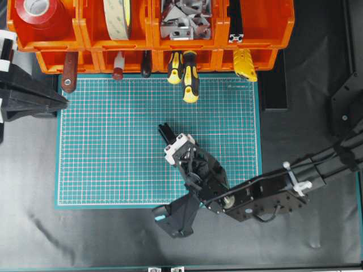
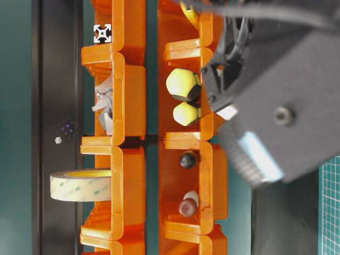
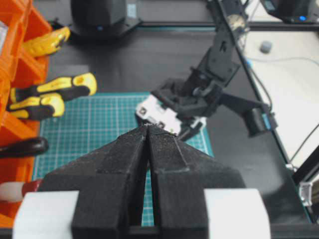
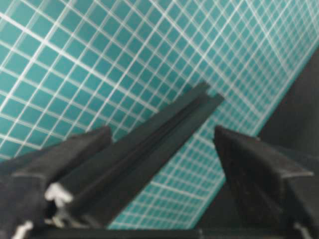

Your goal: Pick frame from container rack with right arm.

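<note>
A long black slotted frame lies between the fingers of my right gripper, low over the green mat. The jaws are spread wide. The bar rests against the left finger and stands clear of the right one. From overhead, the right gripper points toward the orange container rack from mid-mat. Another black bar stands in the rack's top right bin, its cut end facing out. My left gripper is shut on nothing at the mat's left edge.
The rack's bins hold a red tape roll, a beige tape roll, grey brackets, yellow-black screwdrivers jutting over the mat, and a yellow tool. A black bar-shaped block lies right of the mat.
</note>
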